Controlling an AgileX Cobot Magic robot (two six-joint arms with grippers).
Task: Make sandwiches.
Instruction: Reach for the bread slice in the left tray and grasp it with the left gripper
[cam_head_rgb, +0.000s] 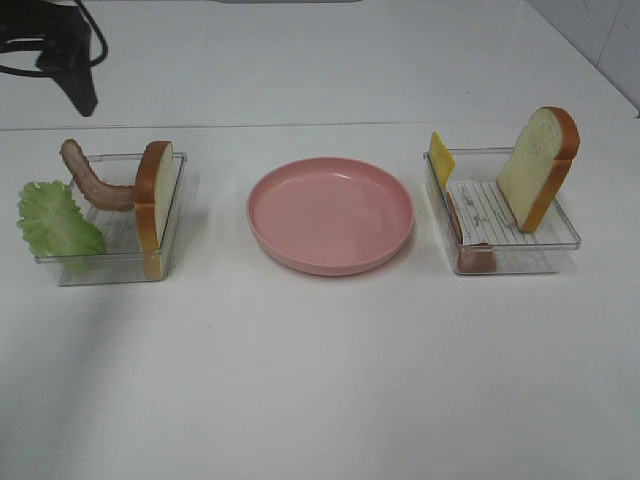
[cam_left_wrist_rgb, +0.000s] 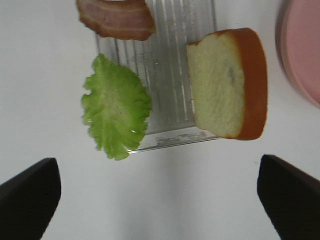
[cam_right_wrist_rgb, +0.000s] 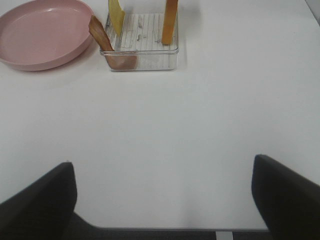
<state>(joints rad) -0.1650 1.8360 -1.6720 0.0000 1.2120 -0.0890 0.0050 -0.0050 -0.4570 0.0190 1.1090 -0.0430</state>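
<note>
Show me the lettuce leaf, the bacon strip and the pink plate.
lettuce leaf (cam_left_wrist_rgb: 116, 112), left wrist view, leaf's centre.
bacon strip (cam_head_rgb: 100, 189), exterior high view, middle of its bend.
pink plate (cam_head_rgb: 330, 212), exterior high view, bare inner floor.

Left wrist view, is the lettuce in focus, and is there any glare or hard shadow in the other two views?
Left wrist: lettuce fairly sharp, left pincer fingers dark and blurred. Exterior high: even light, only a faint shadow under the plate, whole frame slightly soft. Right wrist: table bright without hard glare, right pincer fingers blurred.
</note>
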